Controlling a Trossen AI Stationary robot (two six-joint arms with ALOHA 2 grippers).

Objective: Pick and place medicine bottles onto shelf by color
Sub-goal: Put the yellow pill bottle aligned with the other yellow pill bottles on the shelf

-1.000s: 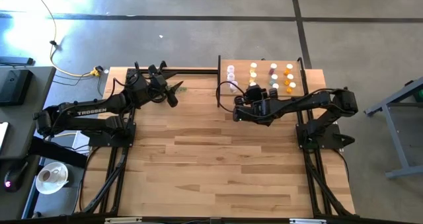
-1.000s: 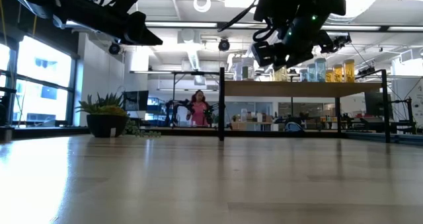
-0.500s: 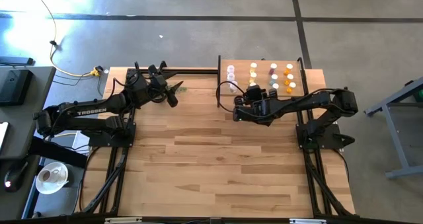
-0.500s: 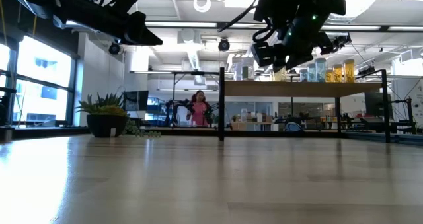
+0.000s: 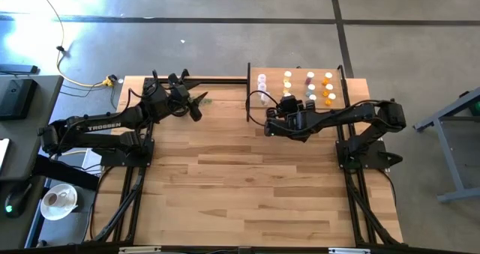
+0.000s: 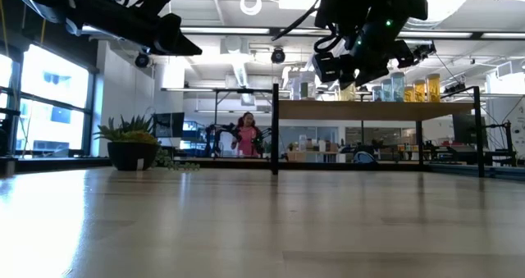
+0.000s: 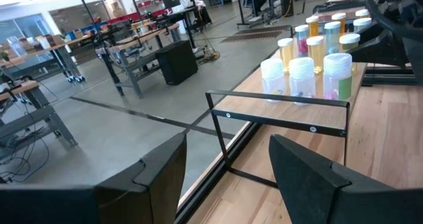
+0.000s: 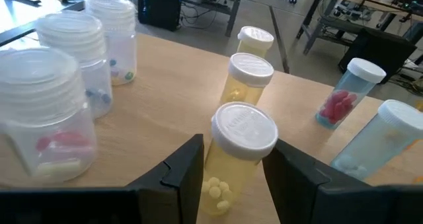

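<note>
- We are holding our right gripper part open around a yellow white-capped bottle of pale pills on the pale wooden shelf.
- Our left gripper is hovering half open, empty.
- Neighbouring clear jars are holding coloured pills.

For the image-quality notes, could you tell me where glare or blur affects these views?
Low view: bright ceiling lights wash out the top, the right hand shows dark against them. Right wrist view: the nearest clear bottle is soft. High view: glare at the top left corner.
</note>
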